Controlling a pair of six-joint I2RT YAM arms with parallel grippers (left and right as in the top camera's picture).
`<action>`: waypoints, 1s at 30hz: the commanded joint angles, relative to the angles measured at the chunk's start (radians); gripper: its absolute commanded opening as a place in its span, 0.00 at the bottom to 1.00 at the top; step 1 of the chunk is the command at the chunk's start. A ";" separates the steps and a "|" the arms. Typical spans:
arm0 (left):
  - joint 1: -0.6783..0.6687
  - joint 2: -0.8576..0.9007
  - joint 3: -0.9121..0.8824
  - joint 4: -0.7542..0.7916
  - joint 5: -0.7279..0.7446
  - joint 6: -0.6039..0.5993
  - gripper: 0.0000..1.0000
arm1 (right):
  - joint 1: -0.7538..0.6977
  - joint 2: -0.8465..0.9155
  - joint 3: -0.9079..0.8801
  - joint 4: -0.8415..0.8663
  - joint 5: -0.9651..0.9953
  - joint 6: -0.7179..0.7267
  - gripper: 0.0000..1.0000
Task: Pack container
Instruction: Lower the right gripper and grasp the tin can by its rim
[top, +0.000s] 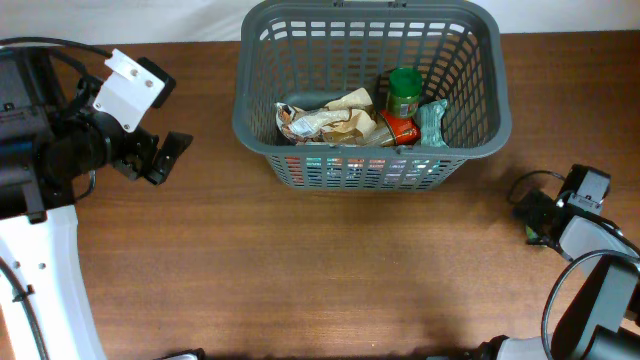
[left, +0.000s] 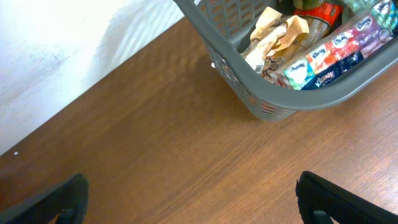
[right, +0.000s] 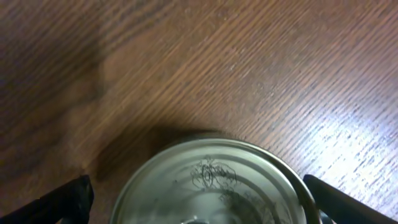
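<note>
The dark grey slotted basket (top: 365, 150) stands at the table's back centre and shows at the top right of the left wrist view (left: 298, 99). My left gripper (top: 165, 160) is open and empty over bare wood (left: 193, 199), to the left of the basket. My right gripper (top: 540, 215) is at the table's right edge, a short way from the basket. In the right wrist view its fingers (right: 199, 199) stand open on either side of a round silver tin can (right: 211, 180), with a gap at the left finger. The can is hidden in the overhead view.
The basket holds a crumpled beige bag (top: 335, 120), a green-lidded jar (top: 404, 92), a red item (top: 400, 128), a teal packet (top: 433, 122) and a tissue pack (left: 329, 56). A white wall (left: 62, 43) lies behind the table.
</note>
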 joint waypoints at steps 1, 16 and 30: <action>0.006 0.000 -0.006 0.002 -0.004 0.016 0.99 | 0.000 0.023 -0.010 0.012 -0.003 -0.009 0.99; 0.006 0.000 -0.006 -0.001 -0.004 0.016 0.99 | 0.000 0.079 -0.010 0.026 -0.007 -0.008 0.86; 0.006 0.000 -0.006 -0.001 -0.004 0.016 0.99 | 0.000 0.079 -0.010 0.021 -0.022 -0.008 0.64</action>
